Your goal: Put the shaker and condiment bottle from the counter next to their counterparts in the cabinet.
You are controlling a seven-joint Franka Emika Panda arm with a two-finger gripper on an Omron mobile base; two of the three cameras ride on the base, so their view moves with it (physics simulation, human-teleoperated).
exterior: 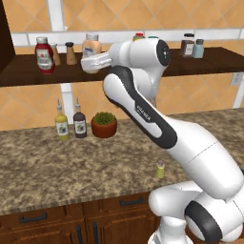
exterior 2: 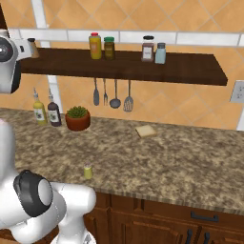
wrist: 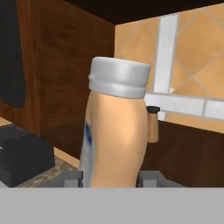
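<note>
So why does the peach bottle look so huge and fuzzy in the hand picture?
In the hand view the condiment bottle sits right in front of the camera, held between the gripper fingertips, so it looms large and its label smears into a blue blur. In the left base view the same bottle looks small on the cabinet. In the right base view the counter shows soft shadows, no glare.

The counter (exterior: 43,162) and cabinet (exterior: 209,62) are viewed from both front sides, while the bottle (wrist: 116,140) is seen close-up from the hand.

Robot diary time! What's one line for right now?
claw: shut on condiment bottle | bottle: at cabinet, right of ketchup bottle | shaker: on counter
</note>
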